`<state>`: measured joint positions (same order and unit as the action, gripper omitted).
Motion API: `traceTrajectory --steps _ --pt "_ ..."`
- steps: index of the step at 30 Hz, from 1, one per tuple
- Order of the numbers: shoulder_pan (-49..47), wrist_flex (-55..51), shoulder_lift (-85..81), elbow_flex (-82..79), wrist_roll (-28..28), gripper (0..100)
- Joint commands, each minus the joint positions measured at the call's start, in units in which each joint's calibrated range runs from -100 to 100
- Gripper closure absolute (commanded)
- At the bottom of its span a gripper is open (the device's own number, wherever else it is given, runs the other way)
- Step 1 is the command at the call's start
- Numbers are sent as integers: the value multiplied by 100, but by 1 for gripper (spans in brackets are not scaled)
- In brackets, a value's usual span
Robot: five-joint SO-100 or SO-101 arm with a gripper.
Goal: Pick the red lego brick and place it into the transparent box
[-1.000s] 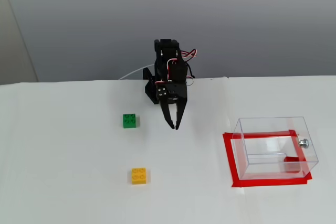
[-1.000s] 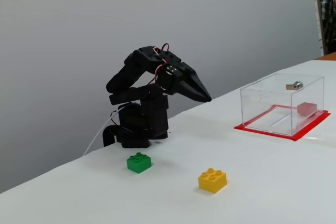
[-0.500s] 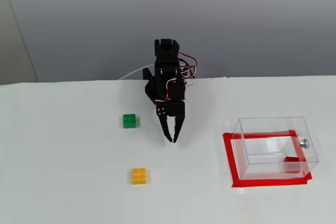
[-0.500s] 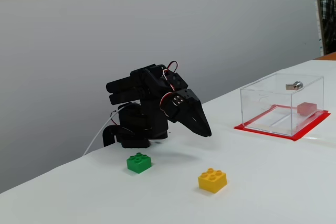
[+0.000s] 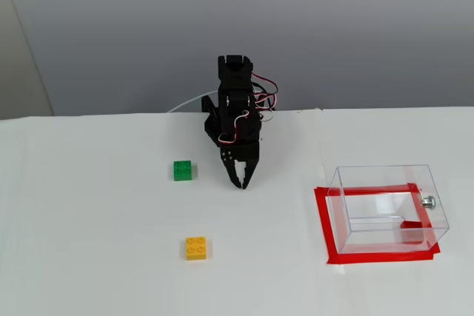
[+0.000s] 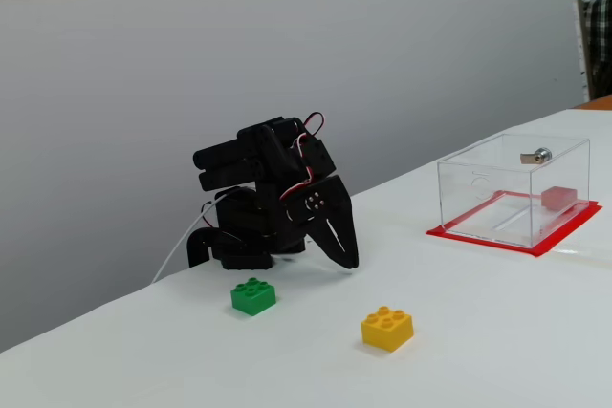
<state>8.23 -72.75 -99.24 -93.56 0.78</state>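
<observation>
Nearby, green brick, yellow brick; hand empty

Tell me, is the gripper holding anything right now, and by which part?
Nothing is held. The gripper hangs empty, tips close together, over bare table. The red lego brick already lies inside the transparent box.

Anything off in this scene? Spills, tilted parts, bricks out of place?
Nothing stands out. The red lego brick lies inside the upright transparent box, which sits on its red tape rectangle. The green brick and yellow brick lie flat on the table. The end effector holds nothing.
</observation>
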Motion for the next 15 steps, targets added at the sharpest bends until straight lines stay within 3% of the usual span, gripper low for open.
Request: traceTrajectory --steps 1,15 --pt "31 -97 -68 106 16 99" --pt "31 -70 -51 115 16 98"
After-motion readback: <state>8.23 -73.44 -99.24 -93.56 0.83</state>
